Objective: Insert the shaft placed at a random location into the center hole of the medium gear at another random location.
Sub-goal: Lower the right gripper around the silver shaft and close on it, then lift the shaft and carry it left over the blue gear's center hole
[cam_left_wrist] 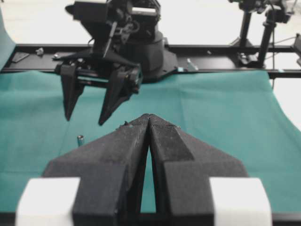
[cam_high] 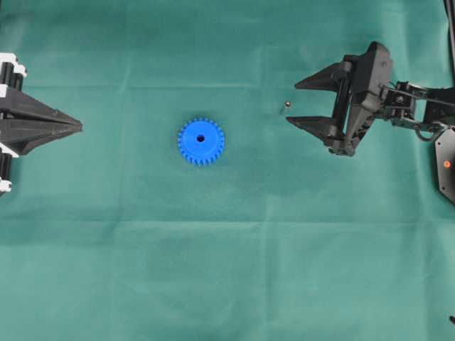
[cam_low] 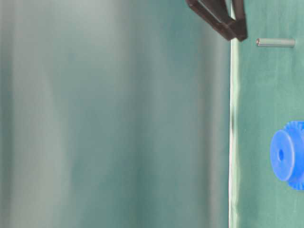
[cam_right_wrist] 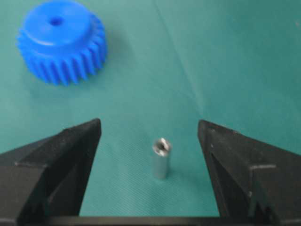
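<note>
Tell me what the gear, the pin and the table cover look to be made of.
Medium gear: likely moulded plastic, uniform bright blue with a matte sheen.
Shaft: looks like metal, silvery-grey with a bright reflective side and a recessed end face.
Table cover: appears to be green woven cloth; fold creases run across it and fine weave shows in the right wrist view.

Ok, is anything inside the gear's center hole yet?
No. The center hole of the medium gear looks dark and empty; its bottom is hidden. The shaft stands upright on the cloth, apart.
</note>
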Controlling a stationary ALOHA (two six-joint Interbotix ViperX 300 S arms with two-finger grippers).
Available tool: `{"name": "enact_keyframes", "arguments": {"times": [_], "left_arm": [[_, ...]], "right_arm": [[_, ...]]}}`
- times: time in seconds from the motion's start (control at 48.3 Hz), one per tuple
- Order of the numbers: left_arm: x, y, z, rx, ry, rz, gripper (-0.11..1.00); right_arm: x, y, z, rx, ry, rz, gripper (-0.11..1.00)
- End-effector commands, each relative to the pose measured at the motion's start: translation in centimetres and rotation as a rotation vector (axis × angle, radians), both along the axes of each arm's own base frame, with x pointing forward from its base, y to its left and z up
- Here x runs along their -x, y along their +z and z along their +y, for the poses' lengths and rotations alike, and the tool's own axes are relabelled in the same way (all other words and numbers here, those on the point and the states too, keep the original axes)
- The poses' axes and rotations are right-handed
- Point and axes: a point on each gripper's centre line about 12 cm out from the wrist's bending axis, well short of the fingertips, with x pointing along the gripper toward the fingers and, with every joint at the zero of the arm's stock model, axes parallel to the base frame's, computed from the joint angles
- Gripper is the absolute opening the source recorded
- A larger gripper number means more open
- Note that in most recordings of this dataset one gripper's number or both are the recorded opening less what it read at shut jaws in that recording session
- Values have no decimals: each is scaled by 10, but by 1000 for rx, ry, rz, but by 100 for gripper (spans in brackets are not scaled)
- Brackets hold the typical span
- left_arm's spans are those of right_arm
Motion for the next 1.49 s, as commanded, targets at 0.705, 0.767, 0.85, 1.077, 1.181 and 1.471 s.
{"name": "enact_keyframes", "arguments": {"times": [0.705,0.767,0.85,1.077,1.181,1.471], "left_arm": [[-3,4,0,0,1,-6,0],[-3,4,0,0,-1,-6,0],[-3,4,0,0,1,-6,0],[-3,3,0,0,-1,2,0],[-3,3,0,0,1,2,0],[-3,3,0,1,0,6,0]], "right_arm": [[-18,-24,-9,-30,-38,40,71],[-17,-24,-9,-31,-38,43,55],[-17,-25,-9,-35,-38,54,31],[-17,-26,-9,-35,-38,56,14],[-17,-25,-9,-35,-38,54,14],[-20,2,-10,-25,-35,5,14]]}}
